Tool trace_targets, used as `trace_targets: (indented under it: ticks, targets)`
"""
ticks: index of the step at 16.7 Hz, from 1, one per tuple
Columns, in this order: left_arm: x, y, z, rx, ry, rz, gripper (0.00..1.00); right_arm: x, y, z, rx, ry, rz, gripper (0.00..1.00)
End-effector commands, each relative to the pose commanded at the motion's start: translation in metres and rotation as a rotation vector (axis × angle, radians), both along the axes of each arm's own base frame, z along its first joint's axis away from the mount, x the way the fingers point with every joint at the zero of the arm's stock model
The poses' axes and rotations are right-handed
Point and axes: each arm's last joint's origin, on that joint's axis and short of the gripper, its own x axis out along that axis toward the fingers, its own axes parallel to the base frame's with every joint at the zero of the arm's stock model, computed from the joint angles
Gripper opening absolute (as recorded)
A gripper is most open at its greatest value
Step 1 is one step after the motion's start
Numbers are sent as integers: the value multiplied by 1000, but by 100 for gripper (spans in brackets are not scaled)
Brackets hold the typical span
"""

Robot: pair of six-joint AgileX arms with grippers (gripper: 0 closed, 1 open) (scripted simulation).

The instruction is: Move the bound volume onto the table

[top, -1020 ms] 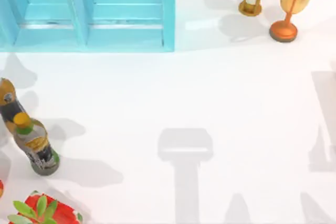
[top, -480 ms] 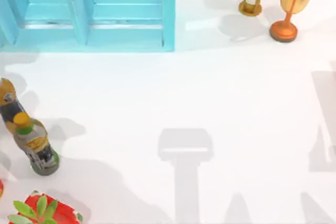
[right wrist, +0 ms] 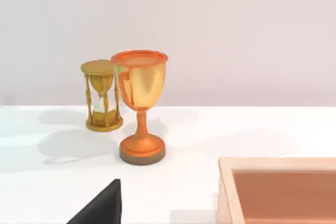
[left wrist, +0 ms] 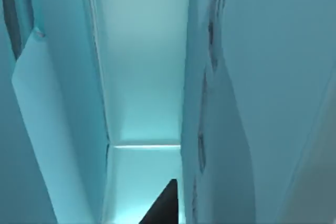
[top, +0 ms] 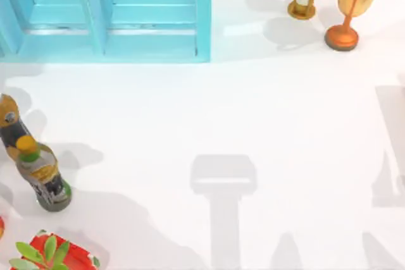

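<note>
Two arms, one book to fetch out of a shelf.
Behind the jaws lies the table (top: 253,124), broad and flat for a landing. The shelf unit (left wrist: 147,77) walls crowd the left gripper (left wrist: 163,208), and I cannot tell the jaw state of either arm. I cannot pick out the bound volume ahead. It is probably stiff, weighty and slick, so grip across its spine. The right gripper (right wrist: 100,205) hangs parked short of the goblet (right wrist: 140,103).

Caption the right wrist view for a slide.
Orange goblet and gold hourglass standing on the white table, beside a wooden tray's corner.
</note>
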Motion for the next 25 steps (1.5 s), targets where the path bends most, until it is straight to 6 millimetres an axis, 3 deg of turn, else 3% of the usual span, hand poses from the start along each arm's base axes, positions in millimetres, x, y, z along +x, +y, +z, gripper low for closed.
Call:
trace_targets:
  ticks: [8,19,22,25]
  targets:
    - [0,0,0,0,0,0,2,0,0,0,0,0,0,100]
    - [-3,2,4,0,2,0,0,0,0,0,0,0,0,100]
    - [-20,11,31,-8,13,2,0,0,0,0,0,0,0,100]
    - [-53,20,82,-8,9,0,0,0,0,0,0,0,0,100]
